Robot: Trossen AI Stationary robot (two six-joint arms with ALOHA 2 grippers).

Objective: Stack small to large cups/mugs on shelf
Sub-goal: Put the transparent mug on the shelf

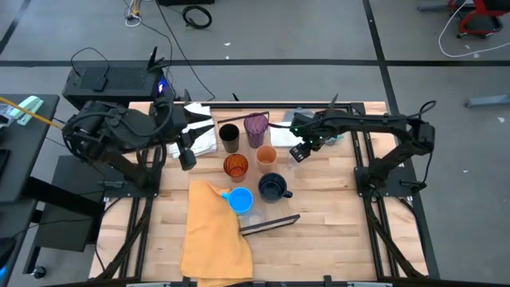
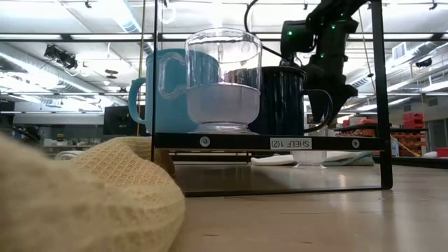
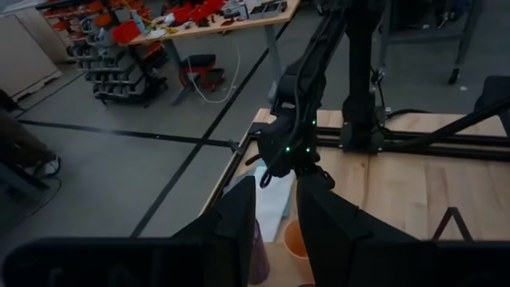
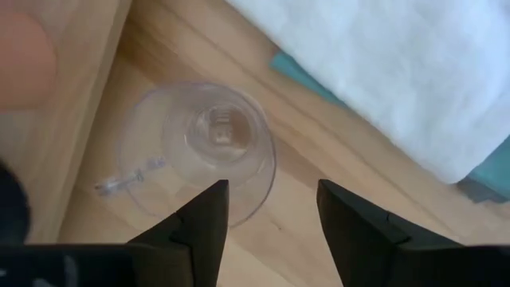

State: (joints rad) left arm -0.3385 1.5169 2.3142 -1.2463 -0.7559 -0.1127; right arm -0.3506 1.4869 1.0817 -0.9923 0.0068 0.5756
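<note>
Cup work first: your right gripper hangs over the clear cup, which stands on the table beside the white cloth. Its jaws stand wide and empty, with the cup's rim just ahead of the fingertips. Shift until the rim sits between the fingers, come straight down, and close gently; thin plastic will probably flex or skid if you squeeze off-centre.

Your left gripper waits over the far left of the table, jaws narrow, nothing visibly held.

Count from above:
- one black cup
- one purple tumbler
- one orange tumbler
- one peach cup
- one navy mug
- one blue mug
- one shelf, standing near the yellow cloth

A second clear cup shows in the low view.
</note>
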